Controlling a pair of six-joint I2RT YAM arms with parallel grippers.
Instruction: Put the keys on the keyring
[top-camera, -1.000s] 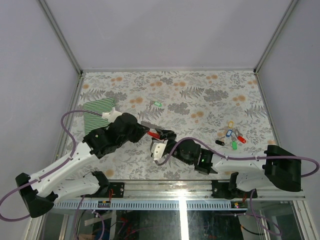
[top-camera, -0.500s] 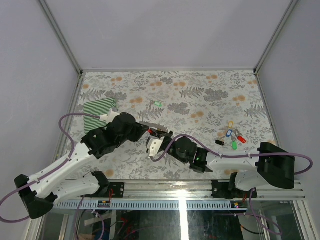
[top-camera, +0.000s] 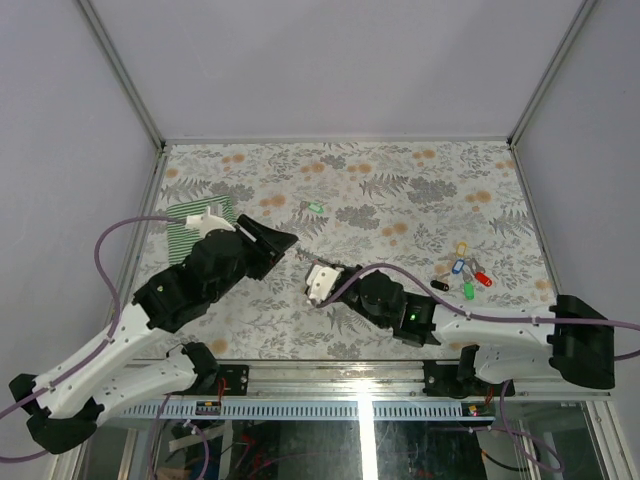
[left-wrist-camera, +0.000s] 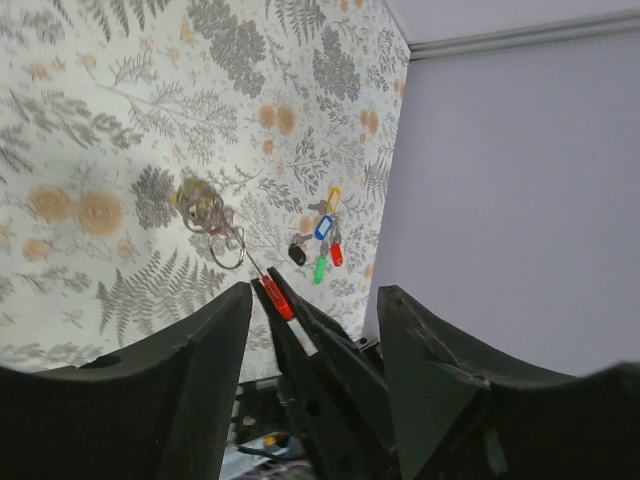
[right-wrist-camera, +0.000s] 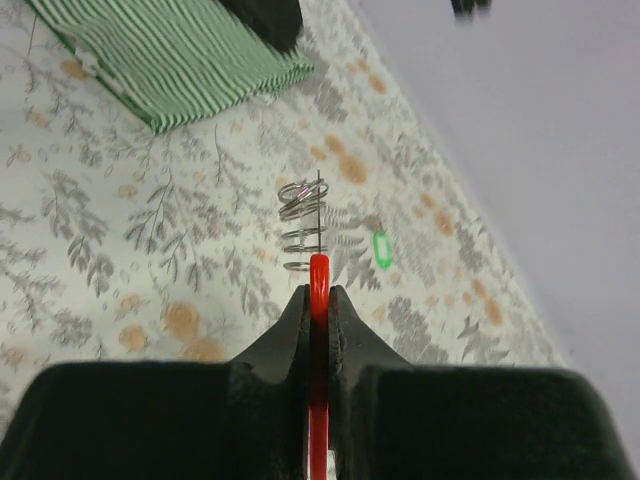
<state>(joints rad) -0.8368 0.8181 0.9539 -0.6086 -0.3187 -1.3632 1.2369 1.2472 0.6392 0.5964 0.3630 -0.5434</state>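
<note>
Right wrist view: my right gripper (right-wrist-camera: 318, 300) is pressed together on the keyring (right-wrist-camera: 318, 272), pinching its red loop edge-on between the two fingers. A thin grey strip sticks out past the red part, and a coil of wire rings (right-wrist-camera: 302, 222) hangs at its far end, above the flowered table (right-wrist-camera: 120, 260). One green-headed key (right-wrist-camera: 381, 248) lies alone on the table just beyond the coil, and the green striped cloth (right-wrist-camera: 170, 60) lies at the far left.

Through my left wrist camera, my left gripper (left-wrist-camera: 315, 295) stands spread with nothing between its fingers (left-wrist-camera: 170, 370). The right gripper's dark fingers and the red loop point up into that gap without touching either finger.

From the top camera, the bunch of keys (top-camera: 465, 273) lies near the table's right edge, well apart from both grippers, which face each other over the middle of the near half.
</note>
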